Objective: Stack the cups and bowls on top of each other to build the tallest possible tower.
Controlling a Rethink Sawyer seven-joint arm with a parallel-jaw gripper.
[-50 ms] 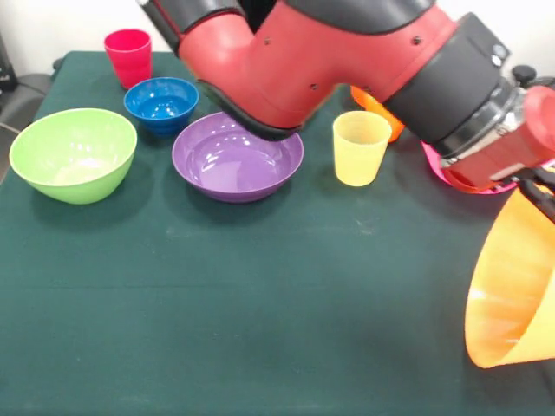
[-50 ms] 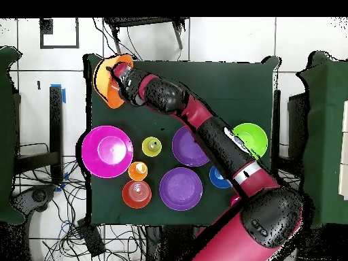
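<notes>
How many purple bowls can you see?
2. One purple bowl sits beside the small blue bowl; the other lies mid-table, partly covered by the arm.

The arm was a thick, rounded build of glossy red shells joined by black segments. Small dark screw holes dotted the red casing. Nearer the gripper, a wide black cylindrical section ended in a ribbed silver ring, followed by a short red wrist piece. The gripper itself showed only as dark, slim parts.
</notes>
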